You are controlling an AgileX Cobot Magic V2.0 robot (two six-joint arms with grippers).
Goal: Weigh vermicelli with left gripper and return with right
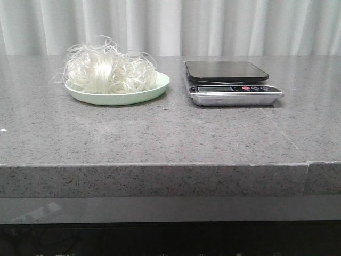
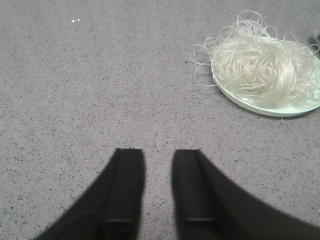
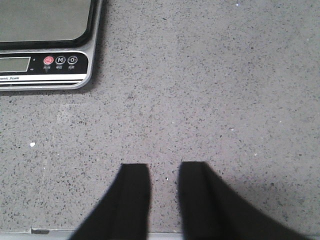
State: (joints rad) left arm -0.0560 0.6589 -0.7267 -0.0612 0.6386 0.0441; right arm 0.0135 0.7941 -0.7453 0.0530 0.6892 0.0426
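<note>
The vermicelli (image 1: 109,69) is a fluffy white tangle heaped on a pale green plate (image 1: 154,92) at the left of the grey stone counter. A silver kitchen scale (image 1: 233,84) with a dark platform stands to its right, nothing on it. Neither arm shows in the front view. In the left wrist view my left gripper (image 2: 157,152) hangs open over bare counter, with the vermicelli (image 2: 262,67) and plate (image 2: 265,108) well off to one side. My right gripper (image 3: 164,166) is open too, nothing between its fingers, above the counter's front edge, apart from the scale (image 3: 47,47).
The counter's front edge (image 1: 160,165) runs across the front view, with a seam (image 1: 308,161) near its right end. A pale curtain (image 1: 170,26) closes off the back. The scale's display and buttons (image 3: 59,60) face the front.
</note>
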